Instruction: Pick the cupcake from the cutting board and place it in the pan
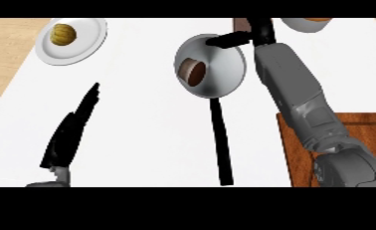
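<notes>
The grey round pan (220,77) lies at the counter's middle, its long black handle (220,144) pointing toward me. Inside it, toward the left wall, rests the brown cupcake (192,71), with nothing touching it. My right hand (253,34) hovers just beyond the pan's far right rim, its fingers (224,40) stretched out straight over the rim and holding nothing. The right forearm runs down across the wooden cutting board (301,154) at the lower right. At the lower left my left hand (67,134) rests open, fingers up.
A white plate (88,45) with a yellowish round food item (63,34) stands at the far left. Another white dish (303,24) shows at the far right edge, beside a brown patch (241,24). Wooden flooring lies left of the counter.
</notes>
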Action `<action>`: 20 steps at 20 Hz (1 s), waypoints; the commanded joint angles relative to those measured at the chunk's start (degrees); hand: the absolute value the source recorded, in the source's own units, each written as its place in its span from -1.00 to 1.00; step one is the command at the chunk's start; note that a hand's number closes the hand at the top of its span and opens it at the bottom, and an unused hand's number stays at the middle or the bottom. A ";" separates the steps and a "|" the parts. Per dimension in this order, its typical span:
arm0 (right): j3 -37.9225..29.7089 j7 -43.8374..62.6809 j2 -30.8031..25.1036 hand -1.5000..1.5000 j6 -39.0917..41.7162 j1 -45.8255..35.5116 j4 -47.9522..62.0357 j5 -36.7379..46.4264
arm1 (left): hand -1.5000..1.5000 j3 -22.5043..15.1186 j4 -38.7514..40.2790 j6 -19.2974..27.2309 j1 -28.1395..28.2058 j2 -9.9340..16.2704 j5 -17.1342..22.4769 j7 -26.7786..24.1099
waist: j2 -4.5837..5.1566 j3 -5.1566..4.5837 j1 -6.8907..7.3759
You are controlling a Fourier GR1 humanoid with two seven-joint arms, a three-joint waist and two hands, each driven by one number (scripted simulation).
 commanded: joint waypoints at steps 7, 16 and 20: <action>-2.34 -8.03 -14.33 -1.00 10.03 5.53 0.12 -1.65 | 0.00 1.57 1.19 -0.01 2.06 0.34 0.82 -2.44 | -0.23 0.04 -1.25; -2.92 -14.51 -23.96 -1.00 18.39 11.64 1.85 -1.53 | 0.00 2.09 0.62 -1.51 -0.77 1.36 1.52 0.15 | 0.22 0.22 -0.82; -2.95 -15.16 -27.17 -1.00 23.04 11.54 2.22 -1.58 | 0.00 0.44 -1.66 -0.75 2.94 0.47 0.18 -1.89 | -0.13 0.21 -0.38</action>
